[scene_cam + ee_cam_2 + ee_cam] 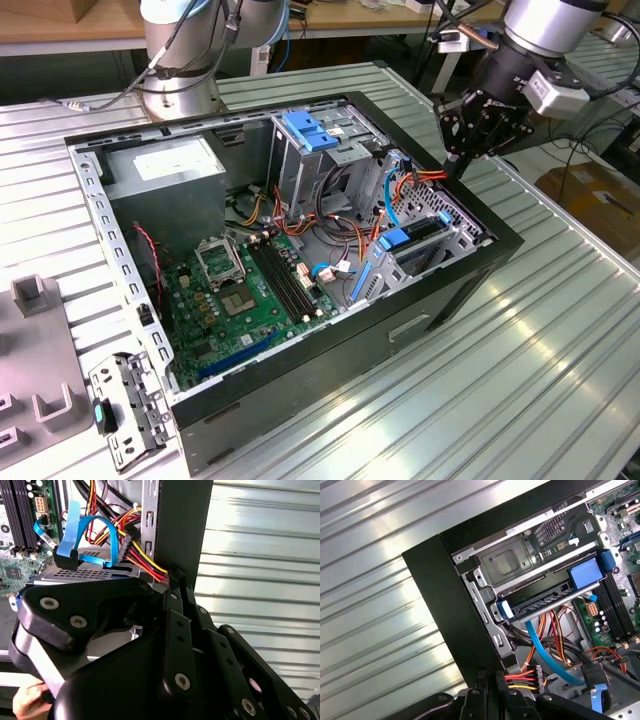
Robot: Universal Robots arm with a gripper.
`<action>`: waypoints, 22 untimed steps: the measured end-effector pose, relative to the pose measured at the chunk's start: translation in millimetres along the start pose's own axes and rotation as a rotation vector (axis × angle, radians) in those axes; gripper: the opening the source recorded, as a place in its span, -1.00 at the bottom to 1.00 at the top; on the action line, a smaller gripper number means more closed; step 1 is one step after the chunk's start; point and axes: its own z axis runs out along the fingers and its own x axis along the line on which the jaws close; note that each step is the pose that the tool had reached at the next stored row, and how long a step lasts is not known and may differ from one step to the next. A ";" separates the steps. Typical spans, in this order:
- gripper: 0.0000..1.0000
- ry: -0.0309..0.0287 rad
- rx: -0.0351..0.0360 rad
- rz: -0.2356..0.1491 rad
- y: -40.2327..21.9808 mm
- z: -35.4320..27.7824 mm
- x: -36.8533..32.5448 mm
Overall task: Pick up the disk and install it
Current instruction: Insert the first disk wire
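Observation:
The disk [420, 234], a dark flat drive with bright blue carrier rails, lies inside the lower drive bay at the corner of the open computer case [300, 390], on the exterior view's right. In the first wrist view the disk [545, 600] sits level in the bay, with blue tabs at both ends. My black gripper [457, 165] hangs over the case's rim beyond that bay. Its fingers [482, 680] are slightly open, beside a plug with red, yellow and black wires [522, 677]. In the second wrist view the gripper [175, 577] touches the dark case wall by those wires.
A tall grey cage with a broad blue latch plate [310, 130] stands mid-case. A light-blue cable [392, 205] and orange wires loop between the cage and the bay. The green motherboard [250, 290] fills the floor. A loose grey bracket [125, 410] lies on the ribbed table at the exterior view's left.

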 end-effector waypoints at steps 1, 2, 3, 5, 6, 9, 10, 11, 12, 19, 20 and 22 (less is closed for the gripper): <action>-0.67 0.0003 -0.0004 0.000 -0.1 -2.1 -0.1; -0.67 0.0004 -0.0008 0.000 -0.1 -2.4 -0.1; -0.67 0.0004 -0.0009 0.000 -0.1 -2.4 -0.1; -0.67 0.0005 -0.0011 0.000 -0.1 -2.5 -0.1; -0.67 0.0007 -0.0014 0.000 -0.1 -2.6 -0.2; -0.67 0.0007 -0.0012 0.000 3.1 -2.6 -6.6; -0.67 0.0007 -0.0012 0.000 3.7 -2.5 -7.9; -0.67 0.0009 -0.0012 0.000 4.2 -2.6 -8.8; -0.67 0.0010 -0.0012 0.000 4.4 -2.6 -9.2; -0.67 0.0026 -0.0007 0.060 4.3 -5.6 -9.2; -0.67 0.0025 -0.0002 0.065 4.3 -5.6 -9.3; -0.67 0.0026 -0.0002 0.067 4.3 -5.6 -9.3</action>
